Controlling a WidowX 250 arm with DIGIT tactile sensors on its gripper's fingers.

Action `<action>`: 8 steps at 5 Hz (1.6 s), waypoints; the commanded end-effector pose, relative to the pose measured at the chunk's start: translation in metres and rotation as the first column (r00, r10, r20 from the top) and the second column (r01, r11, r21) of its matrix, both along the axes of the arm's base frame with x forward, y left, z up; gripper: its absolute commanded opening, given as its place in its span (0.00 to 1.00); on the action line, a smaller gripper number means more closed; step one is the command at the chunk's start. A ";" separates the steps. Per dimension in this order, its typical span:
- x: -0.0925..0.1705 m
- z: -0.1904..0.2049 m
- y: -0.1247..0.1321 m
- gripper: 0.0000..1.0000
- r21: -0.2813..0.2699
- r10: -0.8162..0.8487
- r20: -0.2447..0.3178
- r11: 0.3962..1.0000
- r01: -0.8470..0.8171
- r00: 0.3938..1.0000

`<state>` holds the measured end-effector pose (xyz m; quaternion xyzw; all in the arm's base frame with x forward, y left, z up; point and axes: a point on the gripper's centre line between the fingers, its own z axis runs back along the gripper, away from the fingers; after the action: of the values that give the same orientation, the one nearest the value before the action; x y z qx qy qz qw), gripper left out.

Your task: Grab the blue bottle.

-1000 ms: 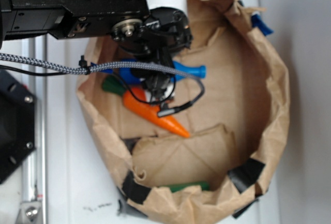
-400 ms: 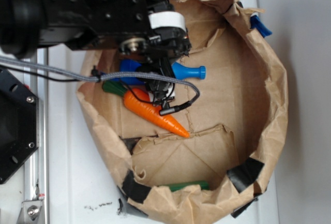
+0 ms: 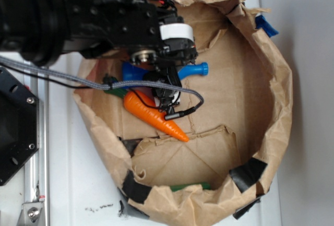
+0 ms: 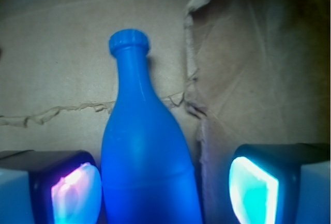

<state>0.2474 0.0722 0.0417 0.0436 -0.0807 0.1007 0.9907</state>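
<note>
Hovering inside the crumpled brown paper bag (image 3: pixel 271 106), my black gripper (image 4: pixel 164 185) is spread, with the bright-blue plastic toy bottle (image 4: pixel 147 151) lying between its two pads (image 4: pixel 76 193); the left pad is almost touching it. Just beside the bottle lies an orange toy carrot (image 3: pixel 154 115), and my grey braided cable (image 3: pixel 78 80) crosses over both.

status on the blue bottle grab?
Hand open, pads either side of the blue bottle, not clamped. Bottle lies in the paper bag. Carrot beside it, clear of the pads.
</note>
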 end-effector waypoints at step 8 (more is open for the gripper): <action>-0.006 0.099 -0.016 0.00 -0.025 0.015 0.031 1.000 -0.014 0.999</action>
<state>0.2355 0.0517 0.1238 0.0279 -0.0627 0.1118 0.9914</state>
